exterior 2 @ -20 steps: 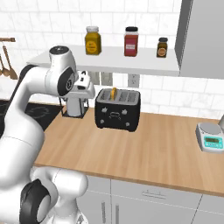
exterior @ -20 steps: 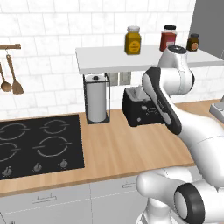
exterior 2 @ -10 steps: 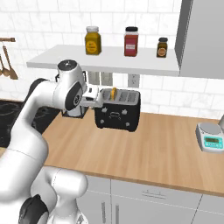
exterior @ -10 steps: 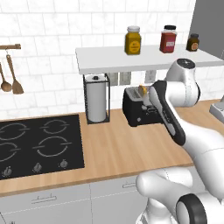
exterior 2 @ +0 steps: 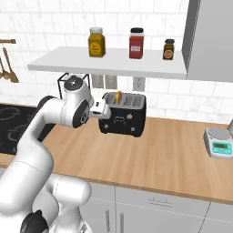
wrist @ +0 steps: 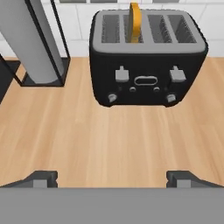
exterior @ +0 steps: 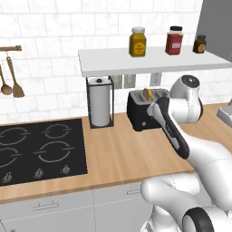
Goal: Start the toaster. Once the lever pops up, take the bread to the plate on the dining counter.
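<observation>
1. Toaster [wrist: 148,57]: black, upright on the wood surface [wrist: 109,140], against the tiled wall, beside the paper towel holder [wrist: 30,41].
2. Bread [wrist: 136,17]: standing in a left-hand top slot, edge protruding.
3. End effector [wrist: 111,179]: jaws wide, empty, facing the toaster's lever side, apart from it.

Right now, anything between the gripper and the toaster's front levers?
Nothing visible. In the hand view the open gripper faces the small black boxy toaster across bare wood counter. The wire-framed paper towel holder stands off to the side, out of the path.
</observation>
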You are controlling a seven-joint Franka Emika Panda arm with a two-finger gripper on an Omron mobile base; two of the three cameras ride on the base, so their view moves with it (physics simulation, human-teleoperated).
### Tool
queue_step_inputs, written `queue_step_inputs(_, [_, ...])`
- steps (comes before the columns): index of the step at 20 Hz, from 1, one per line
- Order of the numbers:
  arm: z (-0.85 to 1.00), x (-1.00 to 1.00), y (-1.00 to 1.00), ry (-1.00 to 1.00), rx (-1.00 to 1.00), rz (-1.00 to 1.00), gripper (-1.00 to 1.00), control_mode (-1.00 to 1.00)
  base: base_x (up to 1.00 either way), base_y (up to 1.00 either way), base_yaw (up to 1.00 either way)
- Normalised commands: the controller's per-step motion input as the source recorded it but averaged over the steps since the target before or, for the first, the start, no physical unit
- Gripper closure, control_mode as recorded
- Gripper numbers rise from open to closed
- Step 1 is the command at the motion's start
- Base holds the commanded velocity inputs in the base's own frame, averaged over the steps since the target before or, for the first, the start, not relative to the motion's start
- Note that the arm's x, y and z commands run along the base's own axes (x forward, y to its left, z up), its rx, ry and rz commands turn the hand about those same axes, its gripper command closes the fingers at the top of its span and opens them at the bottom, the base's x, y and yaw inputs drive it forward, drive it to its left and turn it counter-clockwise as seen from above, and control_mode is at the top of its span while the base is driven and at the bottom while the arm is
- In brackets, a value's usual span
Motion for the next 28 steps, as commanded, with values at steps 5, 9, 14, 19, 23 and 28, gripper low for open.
queue_step_inputs(5, [-0.15,0.49,0.00,0.00,0.00,0.00,-1.00,-1.00,0.00,0.00,0.00])
queue_step_inputs(9, [-0.16,0.45,-0.02,0.00,0.00,0.00,-1.00,-1.00,0.00,0.00,0.00])
queue_step_inputs(14, [-0.32,0.19,-0.07,0.00,0.00,0.00,-1.00,-1.00,0.00,0.00,0.00])
queue_step_inputs(19, [-0.45,0.00,-0.06,0.00,0.00,0.00,-1.00,-1.00,0.00,0.00,0.00])
queue_step_inputs(23, [-0.20,0.09,0.00,0.00,0.00,0.00,-1.00,-1.00,0.00,0.00,0.00])
queue_step_inputs(28, [-0.06,0.25,-0.02,0.00,0.00,0.00,-1.00,-1.00,0.00,0.00,0.00])
